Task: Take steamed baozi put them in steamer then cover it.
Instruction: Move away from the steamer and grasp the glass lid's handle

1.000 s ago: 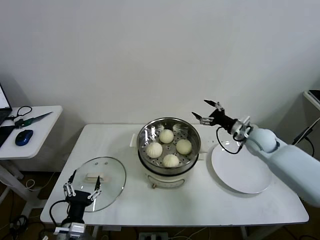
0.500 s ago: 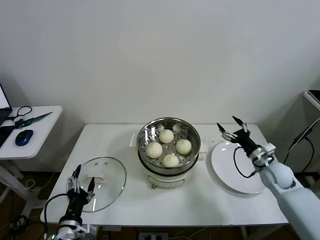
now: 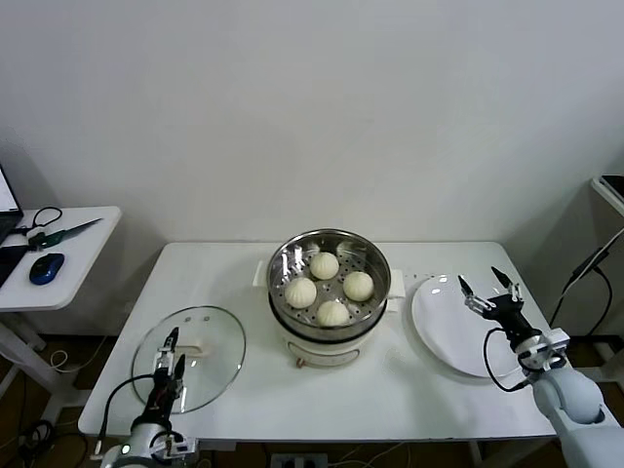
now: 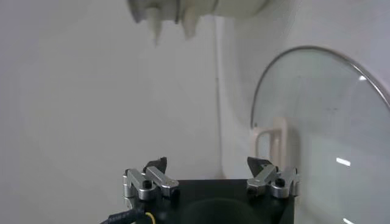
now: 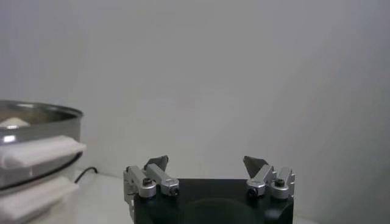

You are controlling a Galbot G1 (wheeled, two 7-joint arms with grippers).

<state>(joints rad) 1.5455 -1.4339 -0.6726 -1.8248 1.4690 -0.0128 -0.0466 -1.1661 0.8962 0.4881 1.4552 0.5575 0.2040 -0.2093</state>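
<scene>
Hovering at the near edge of the worktop, our left pincer hangs released and empty over the near part of the glass lid, whose white handle lies just beyond our fingertips. In the left wrist view, that pincer shows its fingers spread wide, with the lid's rim curving past it. On the other side, our right pincer is also released and empty, poised above the near-right part of the white plate. The right wrist view confirms the right pincer's spread fingers, with the steamer's steel wall off to one side. Farther back at mid-worktop stands the steamer, uncovered, with the four steamed baozi resting on its perforated floor, close together.
</scene>
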